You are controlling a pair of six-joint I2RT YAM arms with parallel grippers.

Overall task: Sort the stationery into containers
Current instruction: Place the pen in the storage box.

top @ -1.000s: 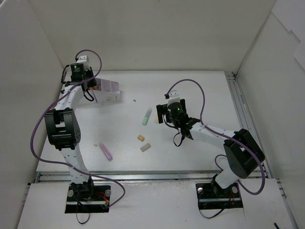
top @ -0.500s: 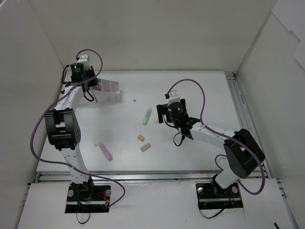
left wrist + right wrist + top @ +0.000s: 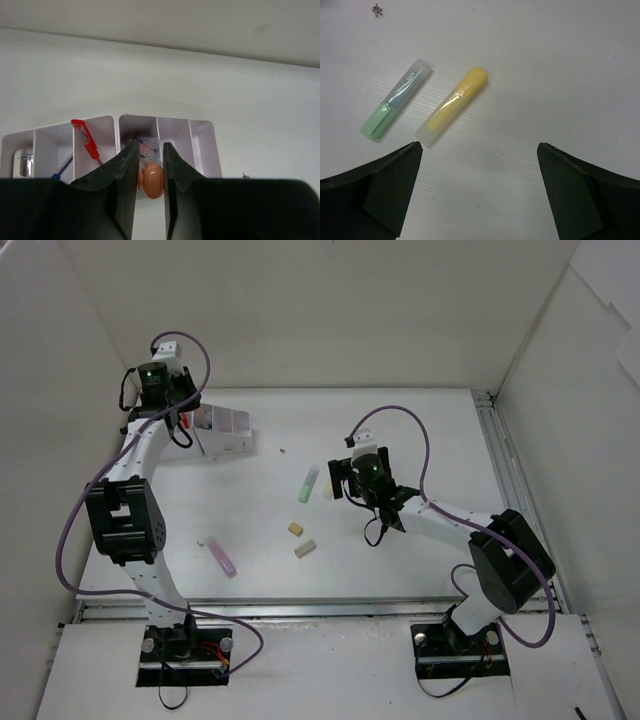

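My left gripper (image 3: 149, 160) is shut on an orange marker (image 3: 151, 181), seen end-on between the fingers, just above the near wall of the white organizer box (image 3: 202, 145). Inside the box lie a red pen (image 3: 85, 141), a blue pen (image 3: 62, 169) and capped markers (image 3: 150, 146). In the top view the left gripper (image 3: 183, 418) hangs over the box (image 3: 228, 432) at the back left. My right gripper (image 3: 477, 147) is open over bare table, just short of a yellow marker (image 3: 452, 105) and a green marker (image 3: 395, 106).
On the table lie the green marker (image 3: 308, 483), two tan eraser blocks (image 3: 296, 529) (image 3: 306, 549), a pink marker (image 3: 224, 558) and a tiny white piece (image 3: 201, 541). White walls close in the back and both sides. A small dark speck (image 3: 283, 451) lies near the box.
The left wrist has risen and swung slightly back and left with the orange marker still in its grip. The right arm has stayed put.
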